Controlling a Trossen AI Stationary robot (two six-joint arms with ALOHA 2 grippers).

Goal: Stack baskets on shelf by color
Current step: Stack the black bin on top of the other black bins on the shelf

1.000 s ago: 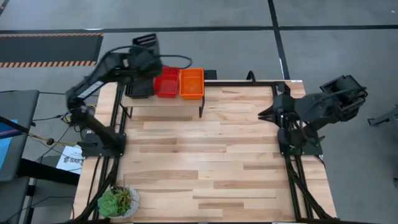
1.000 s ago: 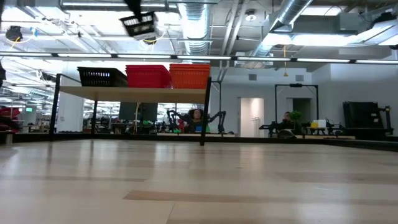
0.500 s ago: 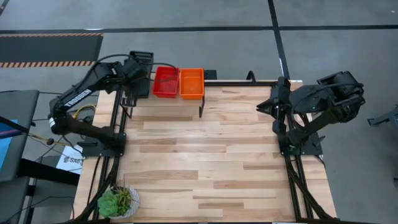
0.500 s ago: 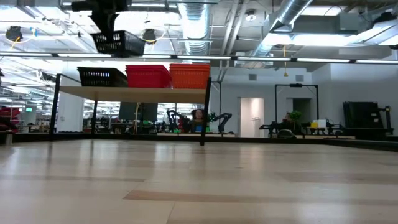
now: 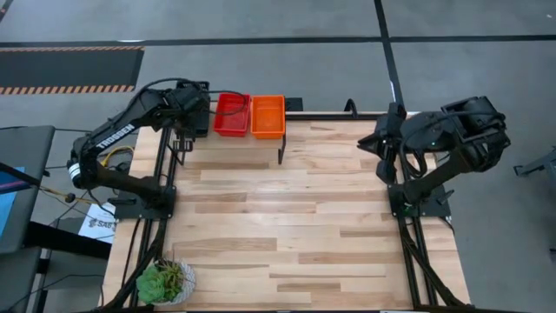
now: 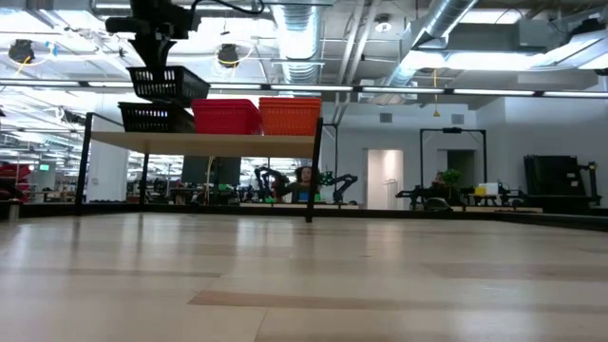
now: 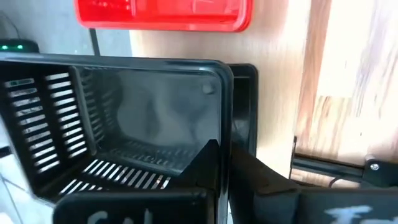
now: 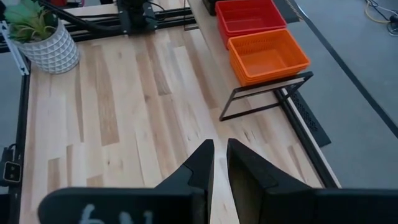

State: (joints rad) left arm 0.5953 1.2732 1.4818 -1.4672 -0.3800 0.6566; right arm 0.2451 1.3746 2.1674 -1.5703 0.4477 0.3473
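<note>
1. High view: the left gripper [image 5: 193, 103] hangs over the shelf's [image 5: 228, 144] end farthest from the orange stack [image 5: 268, 116]; the right gripper [image 5: 380, 146] waits well apart.
2. Low view: the held black basket [image 6: 168, 84] hovers tilted just above the black stack [image 6: 154, 117] (a tilted release could snag a rim).
3. Left wrist view: fingers [image 7: 208, 163] pinch the basket's wall.
4. Right wrist view: fingers [image 8: 202, 163] nearly together, empty.

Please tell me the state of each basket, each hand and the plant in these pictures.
Held black basket: gripped by left hand, tilted above black stack.
Black stack: on shelf.
Red stack: on shelf.
Orange stack: on shelf.
Right hand: nearly shut, empty.
Potted plant: upright.
</note>
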